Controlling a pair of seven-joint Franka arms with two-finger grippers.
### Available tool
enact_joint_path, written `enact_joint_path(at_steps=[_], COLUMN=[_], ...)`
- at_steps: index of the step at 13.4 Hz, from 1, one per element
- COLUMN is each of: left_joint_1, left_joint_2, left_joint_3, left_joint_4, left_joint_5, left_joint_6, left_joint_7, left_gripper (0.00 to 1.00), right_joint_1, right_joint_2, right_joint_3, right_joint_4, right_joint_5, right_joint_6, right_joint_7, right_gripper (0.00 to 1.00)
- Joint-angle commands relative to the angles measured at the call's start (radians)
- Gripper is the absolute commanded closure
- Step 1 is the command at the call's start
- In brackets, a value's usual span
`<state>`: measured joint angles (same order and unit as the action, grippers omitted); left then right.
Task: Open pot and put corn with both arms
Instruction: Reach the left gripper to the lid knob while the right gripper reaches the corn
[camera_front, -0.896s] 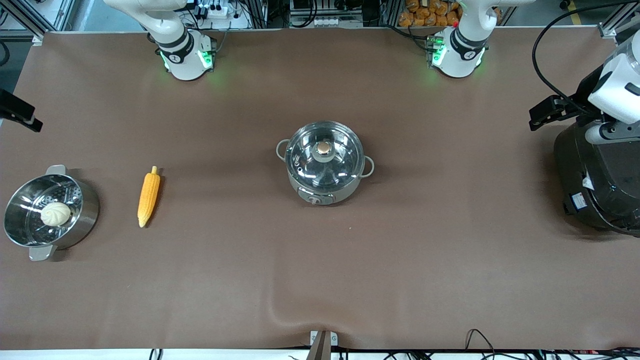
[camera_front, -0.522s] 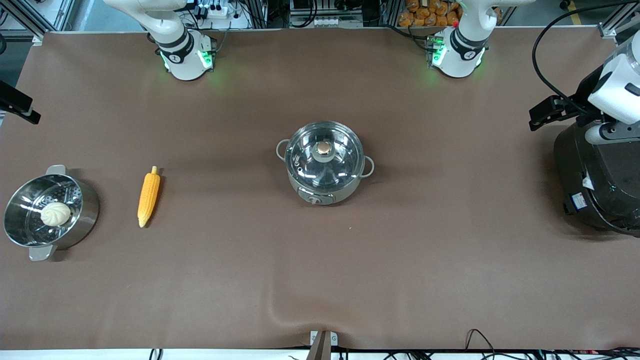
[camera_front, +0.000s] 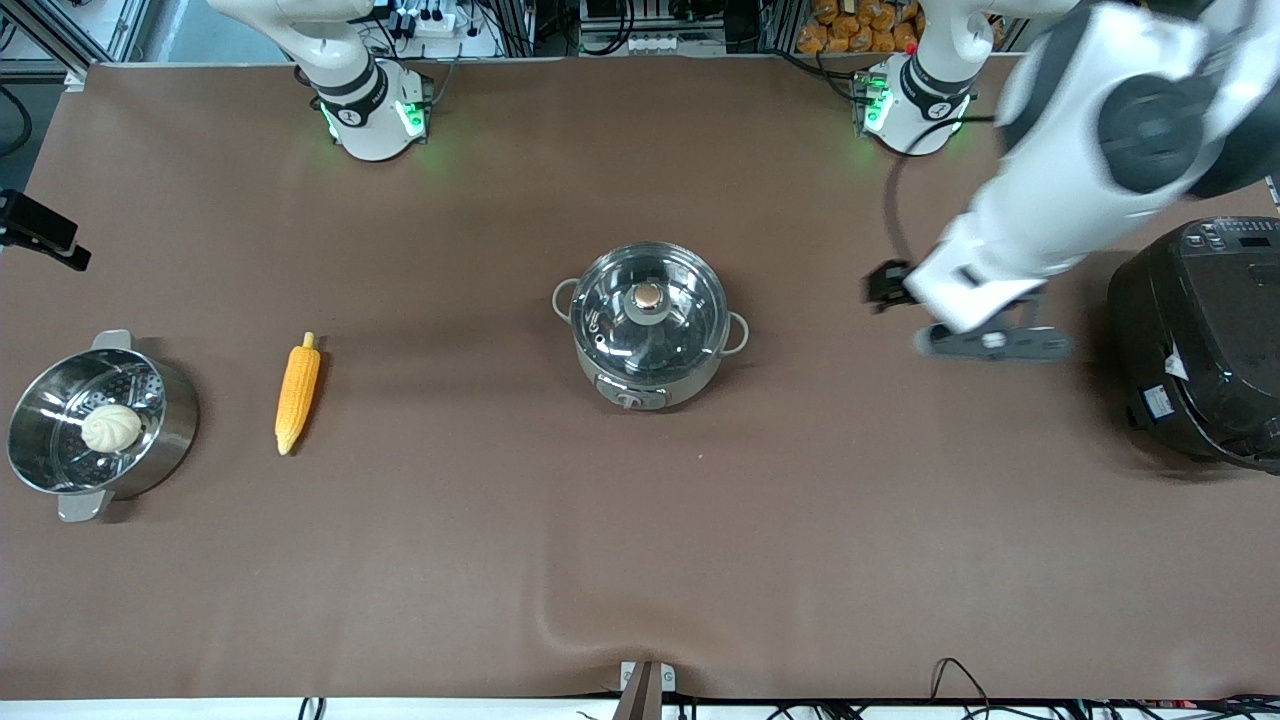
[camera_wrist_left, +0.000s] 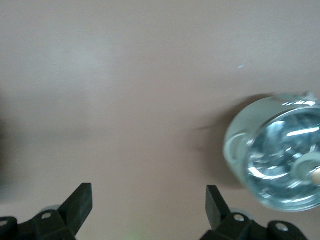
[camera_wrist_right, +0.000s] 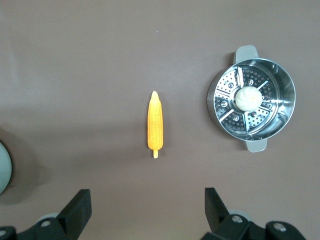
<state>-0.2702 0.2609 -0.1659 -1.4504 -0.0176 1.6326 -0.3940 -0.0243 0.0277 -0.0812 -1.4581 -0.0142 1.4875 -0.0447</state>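
Note:
The grey pot (camera_front: 650, 380) stands mid-table with its glass lid (camera_front: 690, 320) on and a brass-coloured knob (camera_front: 648, 295) on top. The corn (camera_front: 298, 392) lies on the table toward the right arm's end. My left gripper (camera_wrist_left: 149, 207) is open and empty, high over bare table between the pot (camera_wrist_left: 235, 150) and the black cooker; its black hand shows in the front view (camera_front: 888, 287). My right gripper (camera_wrist_right: 148, 210) is open and empty, high above the corn (camera_wrist_right: 155, 127); it shows at the front view's edge (camera_front: 40, 240).
A steel perforated steamer pot (camera_front: 160, 440) with a round white bun (camera_front: 111, 427) in it stands beside the corn at the right arm's end. A large black cooker (camera_front: 1200, 340) stands at the left arm's end.
My left arm has swung from over the black cooker toward the pot, and now hangs between the two. My right gripper has shifted only slightly. Pot, lid and corn have not moved.

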Motion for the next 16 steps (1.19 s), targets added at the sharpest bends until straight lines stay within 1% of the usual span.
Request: enact_joint_path(at_steps=[1, 3, 5, 7, 9, 10, 11, 12, 13, 14, 16], left_joint_1=[-0.119, -0.185, -0.243, -0.293, -0.342, -0.354, -0.374, -0.388, -0.402, -0.415, -0.434], left_joint_2=[0.073, 0.136, 0.173, 0.199, 0.219, 0.224, 0.228, 0.238, 0.253, 0.265, 0.288], left_joint_3=[0.011, 0.011, 0.014, 0.016, 0.019, 0.017, 0.014, 0.014, 0.014, 0.014, 0.017], left_joint_4=[0.044, 0.09, 0.094, 0.093, 0.09, 0.088, 0.087, 0.087, 0.087, 0.087, 0.087], left_joint_5=[-0.019, -0.019, -0.018, -0.016, -0.005, 0.016, 0.045, 0.05, 0.05, 0.051, 0.054], left_joint_6=[0.088, 0.096, 0.113, 0.136, 0.153, 0.165, 0.177, 0.19, 0.209, 0.225, 0.249], left_joint_7=[-0.191, -0.302, -0.38, -0.478, -0.499, -0.496, -0.499, -0.502, -0.503, -0.525, -0.536], left_gripper=[0.0, 0.0, 0.0, 0.0, 0.0, 0.02, 0.1, 0.08, 0.04, 0.04, 0.05], right_joint_1=[-0.019, -0.014, -0.006, 0.004, 0.026, 0.026, 0.029, 0.041, 0.043, 0.052, 0.061], right_joint_2=[-0.035, -0.032, -0.032, -0.041, -0.035, -0.026, 0.013, 0.078, 0.122, 0.159, 0.245], right_joint_3=[0.012, 0.014, 0.017, 0.018, 0.018, 0.018, 0.02, 0.018, 0.018, 0.018, 0.017], right_joint_4=[-0.111, -0.218, -0.325, -0.488, -0.644, -0.715, -0.776, -0.795, -0.801, -0.801, -0.806], right_joint_5=[-0.007, -0.007, -0.007, -0.007, -0.007, -0.007, -0.007, -0.007, -0.007, -0.007, -0.007], right_joint_6=[0.081, 0.213, 0.343, 0.489, 0.665, 0.762, 0.836, 0.887, 0.907, 0.94, 1.066], right_joint_7=[-0.007, -0.007, -0.004, -0.006, -0.007, -0.006, -0.006, -0.006, -0.006, -0.003, 0.002], right_gripper=[0.0, 0.0, 0.0, 0.0, 0.0, 0.0, 0.0, 0.0, 0.0, 0.0, 0.0])
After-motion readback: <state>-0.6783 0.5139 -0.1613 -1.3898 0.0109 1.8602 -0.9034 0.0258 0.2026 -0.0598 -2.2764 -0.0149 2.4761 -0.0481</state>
